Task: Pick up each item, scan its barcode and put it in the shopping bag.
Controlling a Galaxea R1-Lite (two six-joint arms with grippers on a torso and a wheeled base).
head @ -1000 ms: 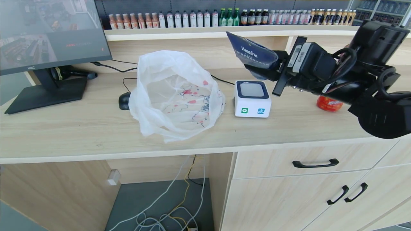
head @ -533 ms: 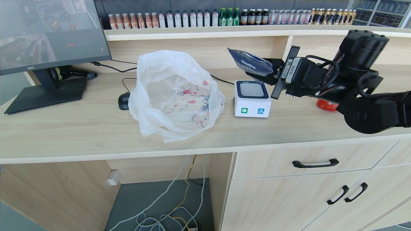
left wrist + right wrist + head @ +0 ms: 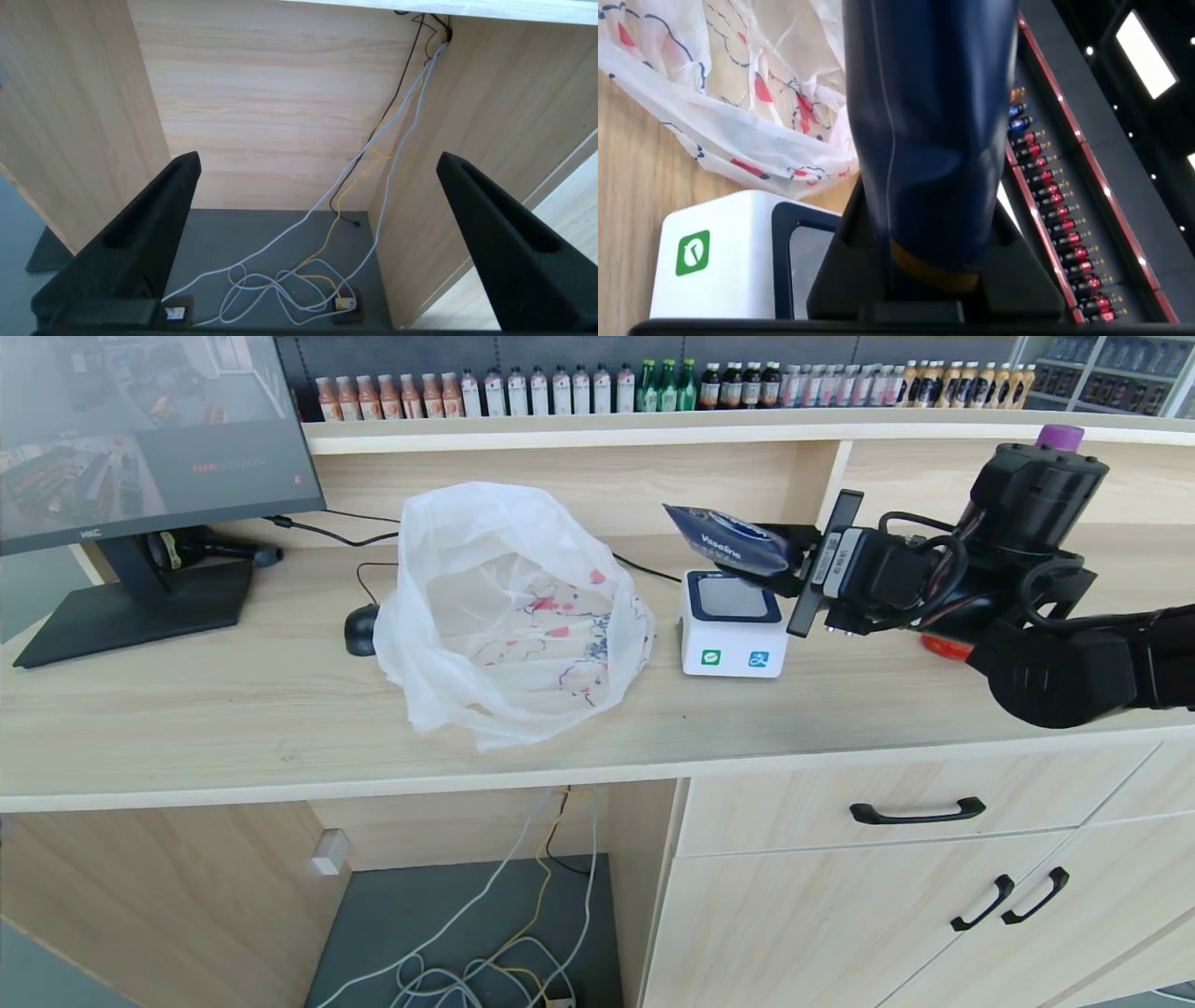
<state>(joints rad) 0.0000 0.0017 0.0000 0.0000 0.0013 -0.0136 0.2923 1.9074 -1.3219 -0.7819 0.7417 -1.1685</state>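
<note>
Right gripper (image 3: 792, 553) is clamped on the dark blue pouch (image 3: 731, 539), which hovers just above the white scanner (image 3: 731, 639), right beside the open shopping bag (image 3: 513, 616) on the counter (image 3: 233, 709). Left gripper (image 3: 314, 238) hangs below the counter, fingers spread wide, nothing in them

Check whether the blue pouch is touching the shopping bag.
Apart. In the head view, wood backing shows between the shopping bag and the blue pouch held by the right gripper over the scanner.
</note>
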